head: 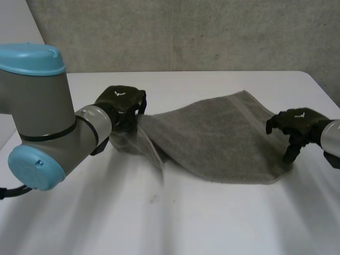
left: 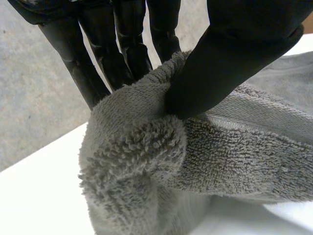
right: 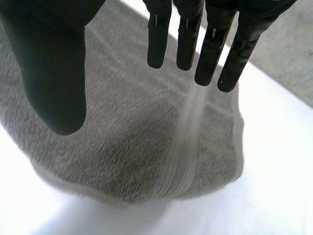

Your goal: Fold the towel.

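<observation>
Left robot hand [left: 234,54] pinches one bunched end of the towel [head: 212,133]; right robot hand [right: 54,63] hangs spread-fingered over its opposite edge.

Head camera overlooks the table [head: 175,223]; wrist cameras view the towel [head: 212,138] closely.

Your towel [left: 220,156] is fuzzy grey cloth with little loops. The table [head: 212,223] is smooth. Your left hand [left: 234,54] and right hand [right: 54,73] look like smooth black plastic.

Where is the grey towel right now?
In the head view, the grey terry towel lies across the white table, its left end pinched by the left hand, the right hand at its right corner.
</observation>
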`<state>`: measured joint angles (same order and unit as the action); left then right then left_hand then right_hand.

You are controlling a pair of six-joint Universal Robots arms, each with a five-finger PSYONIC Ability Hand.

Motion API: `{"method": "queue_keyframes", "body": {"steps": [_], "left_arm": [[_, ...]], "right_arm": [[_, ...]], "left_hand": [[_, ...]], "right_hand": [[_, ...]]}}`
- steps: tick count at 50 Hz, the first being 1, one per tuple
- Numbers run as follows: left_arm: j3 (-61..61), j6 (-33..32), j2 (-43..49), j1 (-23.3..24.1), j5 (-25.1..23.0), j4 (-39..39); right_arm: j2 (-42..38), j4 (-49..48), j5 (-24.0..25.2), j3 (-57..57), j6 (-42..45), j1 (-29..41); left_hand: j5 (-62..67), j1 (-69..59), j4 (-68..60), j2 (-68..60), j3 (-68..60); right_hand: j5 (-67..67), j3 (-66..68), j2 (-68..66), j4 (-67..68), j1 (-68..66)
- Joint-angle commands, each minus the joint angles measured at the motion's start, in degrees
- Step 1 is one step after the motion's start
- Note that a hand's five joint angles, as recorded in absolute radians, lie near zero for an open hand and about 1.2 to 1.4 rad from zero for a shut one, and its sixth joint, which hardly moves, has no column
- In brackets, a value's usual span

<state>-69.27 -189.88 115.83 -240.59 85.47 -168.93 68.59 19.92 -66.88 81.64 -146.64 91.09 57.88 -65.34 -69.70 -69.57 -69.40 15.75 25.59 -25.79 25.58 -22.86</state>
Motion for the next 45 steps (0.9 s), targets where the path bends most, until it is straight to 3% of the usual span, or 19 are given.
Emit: {"method": "queue_keyframes", "body": {"steps": [1,10,38,45], "left_arm": [[-1.3,0.1,0.8,-0.9,0.2,-0.3],[0.1,0.1,0.1,-1.8,0.5,-0.7],[1.5,0.4,0.9,-3.0,0.3,-0.7],[0.9,0.5,1.1,-3.0,0.4,-0.6]], "right_arm": [[-4.9,-6.0,2.0,4.3,4.1,-2.7],[-9.9,-13.9,7.6,8.1,8.7,-4.6],[-13.4,-20.2,9.5,5.5,9.4,-3.8],[-15.9,-19.8,9.2,1.0,8.7,-3.6]], "left_hand": [[12.1,-14.7,-10.3,-10.4,-10.6],[12.1,-14.7,-10.3,-10.4,-10.6],[12.1,-14.7,-10.3,-10.4,-10.6],[12.1,-14.7,-10.3,-10.4,-10.6]], "right_hand": [[1.2,1.3,-1.1,1.3,-4.0],[8.2,8.4,-8.2,8.4,-11.1],[27.4,27.6,-27.4,27.6,-30.3],[54.3,54.4,-54.2,54.4,-57.1]]}}
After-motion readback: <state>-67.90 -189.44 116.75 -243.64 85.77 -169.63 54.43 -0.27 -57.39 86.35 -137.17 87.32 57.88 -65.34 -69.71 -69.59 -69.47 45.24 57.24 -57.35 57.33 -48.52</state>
